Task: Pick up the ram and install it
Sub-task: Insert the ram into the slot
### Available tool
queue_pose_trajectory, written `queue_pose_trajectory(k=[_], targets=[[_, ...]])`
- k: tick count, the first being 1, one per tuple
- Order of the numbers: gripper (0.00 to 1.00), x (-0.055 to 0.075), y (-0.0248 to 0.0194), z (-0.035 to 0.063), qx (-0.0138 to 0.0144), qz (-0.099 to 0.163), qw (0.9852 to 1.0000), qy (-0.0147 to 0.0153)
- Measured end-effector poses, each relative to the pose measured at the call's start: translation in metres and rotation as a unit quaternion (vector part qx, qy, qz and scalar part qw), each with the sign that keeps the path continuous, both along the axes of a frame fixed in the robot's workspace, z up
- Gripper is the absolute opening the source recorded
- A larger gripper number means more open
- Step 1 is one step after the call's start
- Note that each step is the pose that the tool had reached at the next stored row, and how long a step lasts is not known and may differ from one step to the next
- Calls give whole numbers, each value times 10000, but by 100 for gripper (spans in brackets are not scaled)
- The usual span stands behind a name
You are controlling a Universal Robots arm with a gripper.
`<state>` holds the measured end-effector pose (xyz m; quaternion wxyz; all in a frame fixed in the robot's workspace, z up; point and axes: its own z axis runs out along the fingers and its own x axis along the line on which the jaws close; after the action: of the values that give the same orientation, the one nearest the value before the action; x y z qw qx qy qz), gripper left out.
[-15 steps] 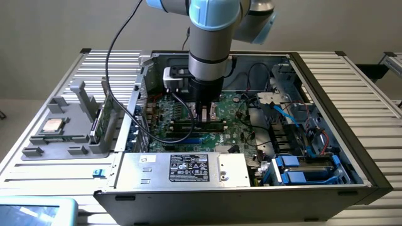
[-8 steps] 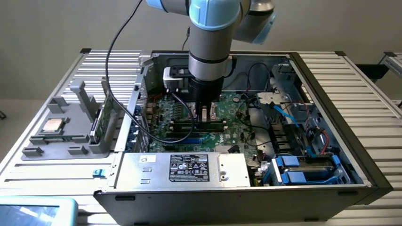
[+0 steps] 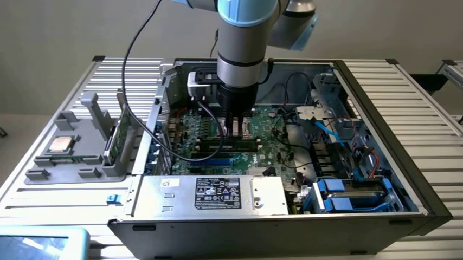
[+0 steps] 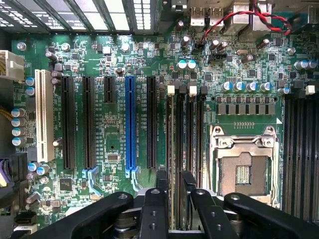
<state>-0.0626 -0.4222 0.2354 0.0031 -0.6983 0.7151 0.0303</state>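
Slatted metal surface (image 3: 65,200) carrying open PC case (image 3: 289,216) | tool (image 3: 232,131) low over motherboard (image 4: 114,124) | part open around ram (image 4: 180,149), standing in memory slot beside empty CPU socket (image 4: 242,169)

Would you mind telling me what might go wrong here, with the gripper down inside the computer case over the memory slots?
1. The ram lies along the memory slots under the gripper; if it is not lined up, pressing may bend it or leave it half seated.
2. The open processor socket lies right beside the slots, so a sideways slip could strike it.
3. Loose cables hang close by and could snag the arm.
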Motion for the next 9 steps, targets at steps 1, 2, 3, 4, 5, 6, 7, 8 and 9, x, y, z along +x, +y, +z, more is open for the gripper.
queue_pose_trajectory(k=[1, 2, 3, 4, 5, 6, 7, 8, 9], targets=[[25, 0, 2, 5, 1, -3, 10000, 0], [25, 0, 4, 10, 0, -6, 10000, 0], [25, 0, 6, 16, 0, -9, 10000, 0], [23, 0, 9, 21, 0, -13, 10000, 0], [23, 0, 12, 29, 0, -16, 10000, 0], [16, 0, 14, 35, 0, -19, 10000, 0], [10, 0, 18, 40, -1, -24, 10000, 0], [9, 0, 20, 43, -1, -28, 10000, 0], [9, 0, 21, 43, -1, -33, 10000, 0]])
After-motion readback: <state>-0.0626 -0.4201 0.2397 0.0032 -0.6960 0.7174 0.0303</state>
